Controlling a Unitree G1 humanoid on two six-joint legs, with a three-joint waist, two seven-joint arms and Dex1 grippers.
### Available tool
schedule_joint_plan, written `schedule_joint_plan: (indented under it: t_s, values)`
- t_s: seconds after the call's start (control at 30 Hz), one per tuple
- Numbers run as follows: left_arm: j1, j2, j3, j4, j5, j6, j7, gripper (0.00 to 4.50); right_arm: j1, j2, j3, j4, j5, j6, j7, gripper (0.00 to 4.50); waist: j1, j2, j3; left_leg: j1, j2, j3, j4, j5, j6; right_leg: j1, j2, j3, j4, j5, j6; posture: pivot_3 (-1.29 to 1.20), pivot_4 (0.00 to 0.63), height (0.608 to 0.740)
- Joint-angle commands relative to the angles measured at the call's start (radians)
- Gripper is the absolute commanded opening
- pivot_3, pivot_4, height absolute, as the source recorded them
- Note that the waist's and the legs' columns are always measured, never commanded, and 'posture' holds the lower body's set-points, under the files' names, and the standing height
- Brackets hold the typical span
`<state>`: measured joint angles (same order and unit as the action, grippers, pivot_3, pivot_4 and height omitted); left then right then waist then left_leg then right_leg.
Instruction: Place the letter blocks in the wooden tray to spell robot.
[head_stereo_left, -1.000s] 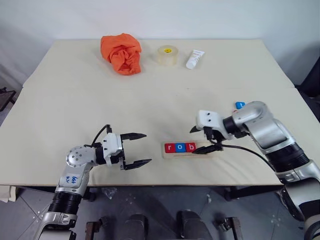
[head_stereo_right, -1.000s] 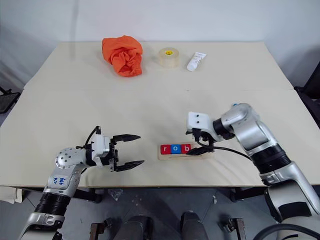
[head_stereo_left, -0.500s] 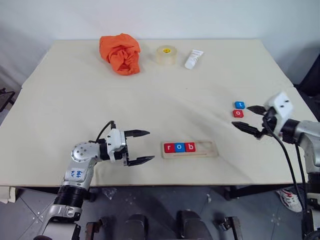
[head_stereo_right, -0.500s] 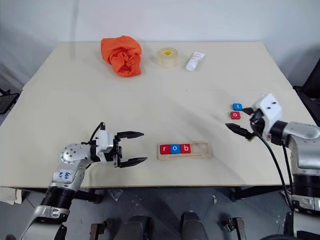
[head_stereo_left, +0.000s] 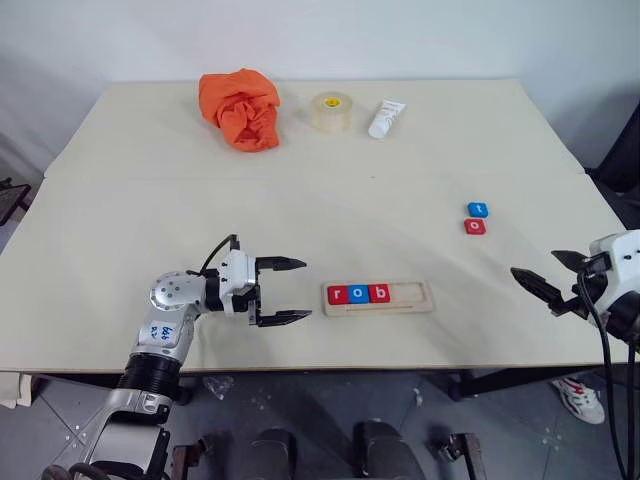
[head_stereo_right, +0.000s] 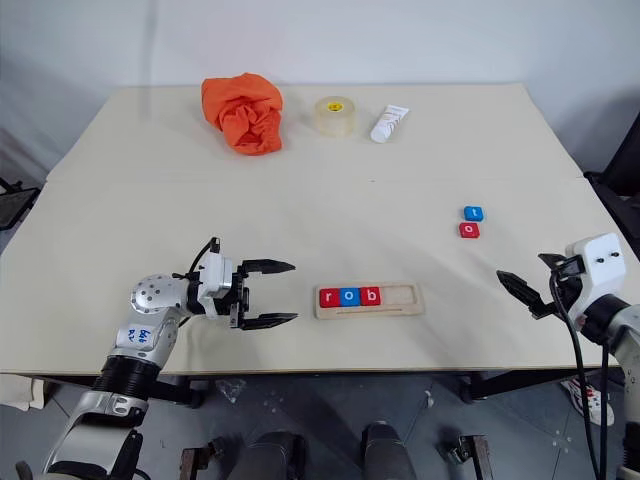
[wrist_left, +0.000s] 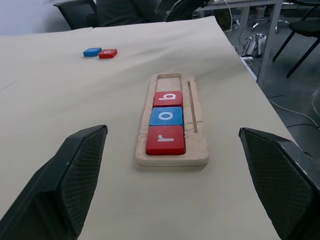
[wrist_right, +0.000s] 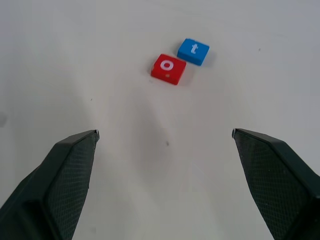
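The wooden tray (head_stereo_left: 418, 297) lies near the table's front edge, holding a red r (head_stereo_left: 338, 295), a blue o (head_stereo_left: 358, 294) and a red b (head_stereo_left: 379, 294) at its left end. A loose red o block (head_stereo_left: 475, 227) and a blue t block (head_stereo_left: 478, 209) sit together on the right half of the table. My left gripper (head_stereo_left: 290, 291) is open, level, a short way left of the tray. My right gripper (head_stereo_left: 549, 275) is open at the table's right front, nearer than the two loose blocks, holding nothing. The right wrist view shows the red o (wrist_right: 168, 68) and blue t (wrist_right: 193, 51) ahead of the open fingers.
At the table's far side lie a crumpled orange cloth (head_stereo_left: 241, 105), a roll of clear tape (head_stereo_left: 333, 110) and a white tube (head_stereo_left: 387, 117). The table's front edge (head_stereo_left: 400, 368) runs just below the tray, the right edge beside my right gripper.
My right gripper swung from the tray's right end out to the table's right front, staying open. The left gripper barely moved.
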<state>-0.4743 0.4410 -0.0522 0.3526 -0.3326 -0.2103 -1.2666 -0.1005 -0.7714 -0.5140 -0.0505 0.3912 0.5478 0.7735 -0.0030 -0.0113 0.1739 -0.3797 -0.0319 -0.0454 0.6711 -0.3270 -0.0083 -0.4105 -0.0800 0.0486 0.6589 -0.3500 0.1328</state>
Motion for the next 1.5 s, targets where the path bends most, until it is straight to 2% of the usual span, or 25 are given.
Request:
schedule_joint_plan:
  t_s: [0.03, 0.4, 0.6, 0.8, 0.97, 1.3, 1.4, 1.5]
  values:
    - [-0.016, -0.004, 0.005, -0.008, -0.008, -0.019, -0.009, 4.5, 0.006, -0.006, -0.029, -0.049, 0.036, 0.014, -0.018, 4.48, 0.001, 0.0, 0.0, 0.0, 0.0, 0.0, 0.0, 0.0, 0.0, 0.0, 0.0, 0.0, 0.0, 0.0, 0.0, 0.0, 0.15, 0.74]
    - [0.001, -0.001, 0.006, -0.024, -0.01, -0.022, -0.009, 4.5, -0.007, -0.014, -0.007, -0.059, 0.055, 0.042, -0.039, 4.48, 0.001, 0.0, 0.0, 0.0, 0.0, 0.0, 0.0, 0.0, 0.0, 0.0, 0.0, 0.0, 0.0, 0.0, 0.0, 0.0, 0.15, 0.74]
    - [0.015, -0.006, -0.002, -0.045, -0.011, -0.018, -0.009, 4.5, -0.131, 0.052, 0.078, -0.006, 0.03, 0.057, -0.141, 4.48, -0.004, 0.0, 0.0, 0.0, 0.0, 0.0, 0.001, 0.0, 0.0, 0.0, 0.0, 0.0, 0.001, 0.0, 0.0, 0.0, 0.15, 0.74]
    - [0.025, -0.017, -0.01, -0.073, -0.009, -0.009, 0.005, 4.5, -0.37, 0.171, 0.197, 0.284, -0.1, -0.072, -0.3, 4.48, -0.005, 0.0, 0.0, 0.0, 0.0, 0.0, 0.002, 0.0, 0.0, 0.0, 0.0, 0.0, 0.002, 0.0, 0.0, 0.0, 0.15, 0.74]
    - [0.06, -0.012, -0.004, -0.121, -0.012, 0.006, 0.026, 4.5, -0.503, 0.238, 0.245, 0.513, -0.175, -0.182, -0.391, 4.48, -0.005, 0.0, 0.0, 0.0, 0.0, 0.0, 0.002, 0.0, 0.0, 0.0, 0.0, 0.0, 0.002, 0.0, 0.0, 0.0, 0.15, 0.74]
    - [0.134, 0.01, 0.009, -0.214, -0.015, 0.039, 0.08, 4.5, -0.587, 0.286, 0.266, 0.718, -0.211, -0.276, -0.437, 4.48, -0.025, 0.001, 0.0, 0.0, 0.0, 0.0, 0.002, 0.0, 0.0, 0.0, -0.001, -0.001, 0.002, 0.0, 0.0, 0.0, 0.15, 0.74]
    - [0.136, 0.011, 0.009, -0.219, -0.014, 0.041, 0.089, 4.5, -0.608, 0.296, 0.26, 0.771, -0.215, -0.297, -0.472, 3.88, -0.028, 0.001, 0.0, 0.0, 0.0, 0.0, 0.002, 0.0, 0.0, 0.0, 0.0, -0.001, 0.002, 0.0, 0.0, 0.0, 0.15, 0.74]
    - [0.136, 0.011, 0.008, -0.221, -0.016, 0.042, 0.091, 4.5, -0.622, 0.298, 0.26, 0.802, -0.215, -0.315, -0.483, 2.93, -0.028, 0.001, 0.0, 0.0, 0.0, 0.0, 0.003, 0.0, 0.0, 0.0, 0.0, -0.001, 0.002, 0.0, 0.0, 0.0, 0.15, 0.74]
